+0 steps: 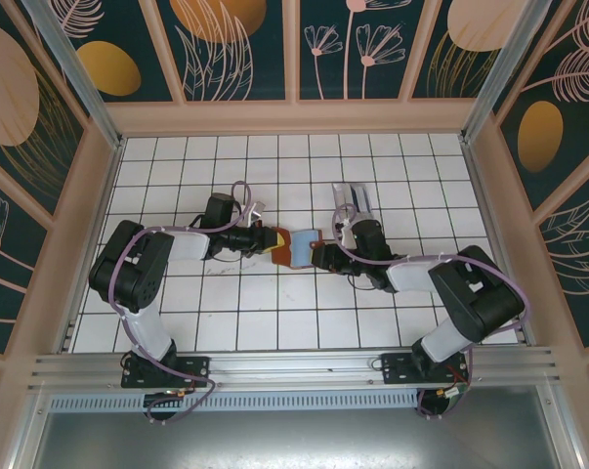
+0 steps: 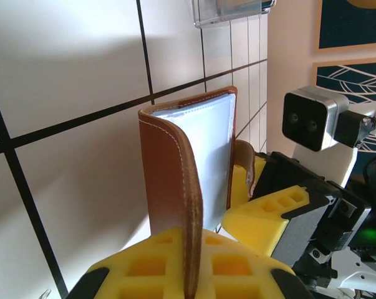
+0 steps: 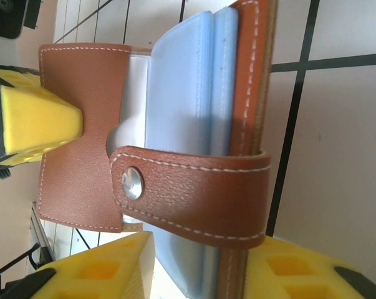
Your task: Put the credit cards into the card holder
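Note:
The card holder (image 1: 294, 247) is a reddish-brown leather wallet held up between my two grippers at the table's middle. It is spread open, showing pale blue sleeves (image 3: 188, 81) inside. My left gripper (image 1: 268, 240) is shut on the edge of one leather cover (image 2: 175, 168), which runs down between its yellow fingers (image 2: 144, 274). My right gripper (image 3: 203, 277) stands open around the other cover, below the snap tab (image 3: 194, 193). Its right finger (image 3: 312, 274) rests against the leather. The credit cards (image 1: 354, 201) sit in a clear plastic holder on the tiles behind the right gripper.
The white tiled table (image 1: 226, 322) is walled by wooden panels (image 1: 489, 176) on three sides. A metal rail (image 1: 294, 366) runs along the near edge by the arm bases. The right arm's wrist camera (image 2: 309, 124) faces the left wrist view from close by.

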You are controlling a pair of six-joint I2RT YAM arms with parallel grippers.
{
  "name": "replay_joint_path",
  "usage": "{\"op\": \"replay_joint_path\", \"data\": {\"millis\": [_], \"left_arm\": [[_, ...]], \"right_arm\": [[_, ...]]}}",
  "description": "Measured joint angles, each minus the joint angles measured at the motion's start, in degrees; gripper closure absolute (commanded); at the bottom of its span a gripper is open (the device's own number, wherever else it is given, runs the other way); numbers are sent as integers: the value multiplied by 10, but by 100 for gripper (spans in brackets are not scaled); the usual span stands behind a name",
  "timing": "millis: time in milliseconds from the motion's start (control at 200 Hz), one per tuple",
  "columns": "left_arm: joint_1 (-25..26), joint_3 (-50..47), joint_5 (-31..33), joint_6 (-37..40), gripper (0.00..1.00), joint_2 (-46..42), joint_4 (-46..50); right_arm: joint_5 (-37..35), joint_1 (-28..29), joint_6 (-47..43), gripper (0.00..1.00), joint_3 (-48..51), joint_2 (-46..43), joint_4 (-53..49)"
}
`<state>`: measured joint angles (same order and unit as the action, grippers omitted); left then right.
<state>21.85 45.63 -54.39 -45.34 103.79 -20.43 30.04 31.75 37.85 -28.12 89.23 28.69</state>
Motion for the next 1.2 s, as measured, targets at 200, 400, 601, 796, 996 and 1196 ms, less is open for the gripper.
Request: {"op": "replay_joint_path", "data": {"millis": [200,400,601,796,996,1196], "left_arm": [[0,0,0,0,100,0,0],[0,0,14,14,100,2,22],[0,0,19,20,100,3,31],[0,0,19,22,100,5,31],[0,1,19,22,100,5,31],[0,1,19,22,100,5,31]], "right_arm": [[0,5,0,57,-6,11,2],[-4,5,-4,51,-6,-12,-6],[-13,-1,-13,52,5,-79,-9],[-14,-20,-14,65,12,-73,-15],[-9,-16,-13,71,12,-50,-14],[-4,-16,-12,70,12,-41,-7]]}}
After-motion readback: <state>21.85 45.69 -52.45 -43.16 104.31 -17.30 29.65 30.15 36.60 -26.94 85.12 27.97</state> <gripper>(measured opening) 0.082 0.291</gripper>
